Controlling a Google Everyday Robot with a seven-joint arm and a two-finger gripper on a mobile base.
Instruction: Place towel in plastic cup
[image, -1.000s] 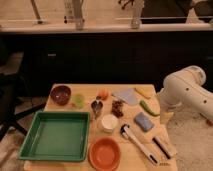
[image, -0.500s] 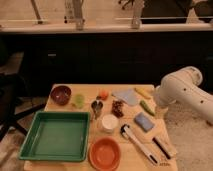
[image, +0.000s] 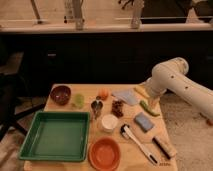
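The towel (image: 126, 96), a thin pale grey-blue cloth, lies flat on the wooden table (image: 75, 90) right of centre, near the back. The plastic cup (image: 79, 100), small and yellow-green, stands at the back left beside a dark red bowl (image: 60, 94). My white arm (image: 172, 80) reaches in from the right. Its gripper (image: 146, 88) is at the arm's lower left end, above the table's back right corner and just right of the towel. It is open and holds nothing.
A green tray (image: 30, 150) fills the front left, with an orange plate (image: 104, 152) beside it. Also on the table are a white cup (image: 109, 121), a metal cup (image: 96, 107), an orange fruit (image: 103, 93), a blue sponge (image: 143, 121), a white brush (image: 137, 142) and a green pod (image: 149, 107).
My arm has swung left from the right side toward the table's back right corner, bringing the gripper closer to the towel. The objects on the table have not moved.
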